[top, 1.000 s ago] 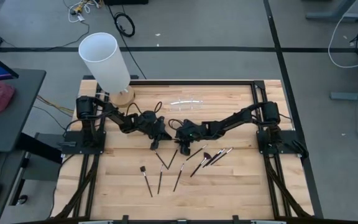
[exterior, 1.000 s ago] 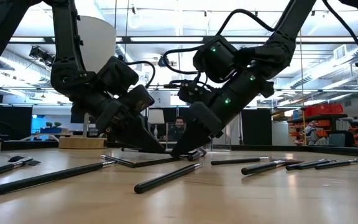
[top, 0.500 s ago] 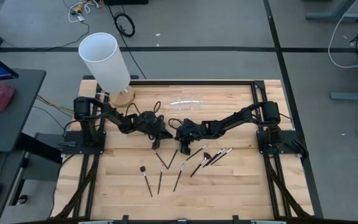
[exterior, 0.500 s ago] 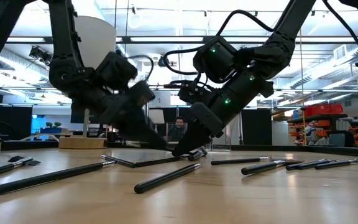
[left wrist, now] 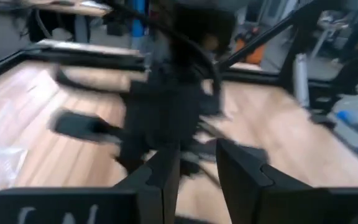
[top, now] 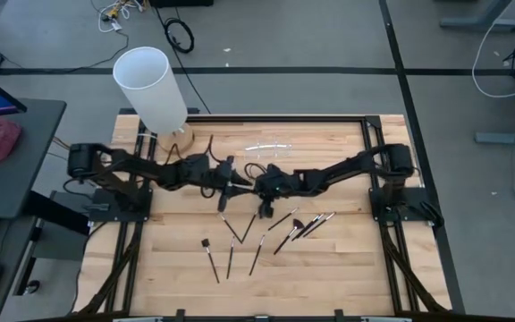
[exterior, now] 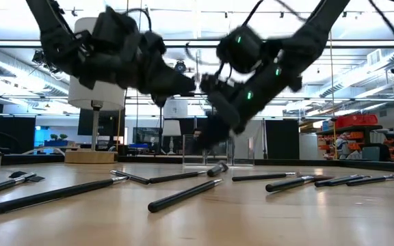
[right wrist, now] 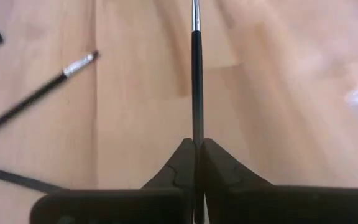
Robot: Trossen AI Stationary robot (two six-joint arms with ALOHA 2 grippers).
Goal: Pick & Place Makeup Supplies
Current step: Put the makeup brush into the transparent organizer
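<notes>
A: Nearest the front edge, what lies on the table (top: 347,259)?

B: Loose makeup brushes (top: 231,252), fanned on the wood below both grippers. In the low view several more lie flat across the boards (exterior: 183,194), none touched by either arm.

A: And the right gripper (right wrist: 197,149)?

B: Its fingers are pressed together on one slim dark brush (right wrist: 196,74). The handle runs straight out from between the fingertips, silvery ferrule at the far end, lifted clear of the wood. Another brush (right wrist: 39,93) lies on the table off to one side of it, apart from the fingers.

A: The left gripper (left wrist: 194,168)?

B: Raised just beside the right one near the table's middle, fingers parted with a gap between them. I see nothing held in that gap.

A: Farther back?

B: A tall white cylinder (top: 150,89) stands beyond the left arm, well apart from both grippers
</notes>
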